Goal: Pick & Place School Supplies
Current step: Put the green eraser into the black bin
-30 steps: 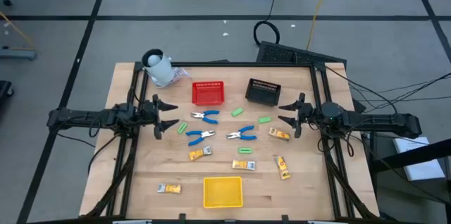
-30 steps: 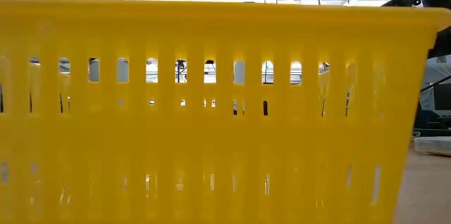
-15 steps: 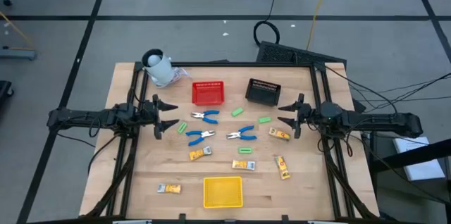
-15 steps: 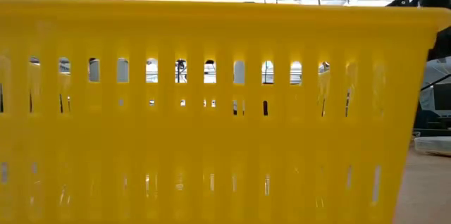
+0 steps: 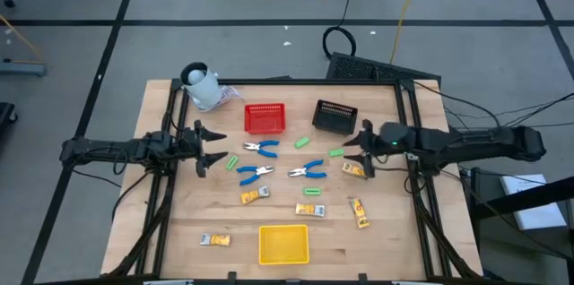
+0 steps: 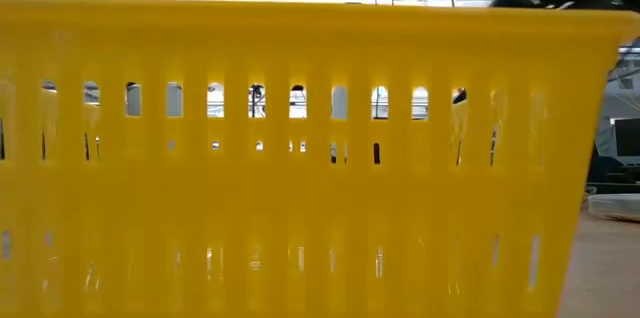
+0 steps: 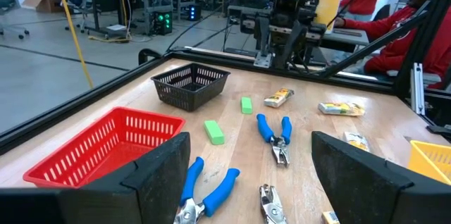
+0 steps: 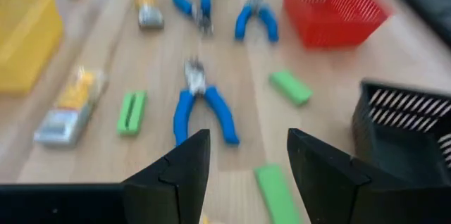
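High view: right tool [image 5: 363, 151], jaws open and empty, reaches near the black basket [image 5: 335, 116]. Left tool [image 5: 204, 148] waits open. Next: descend onto a green block [image 5: 336, 152].

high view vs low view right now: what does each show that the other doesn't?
High only: the left gripper and right gripper with open jaws, the red basket, the black basket, and the blue pliers, green blocks and yellow packets scattered between them.

Low only: the room's bright ceiling, and glimpses through the slots.

Both: parts of the table and both arms, and the yellow tray; its slotted wall fills nearly the whole low view.
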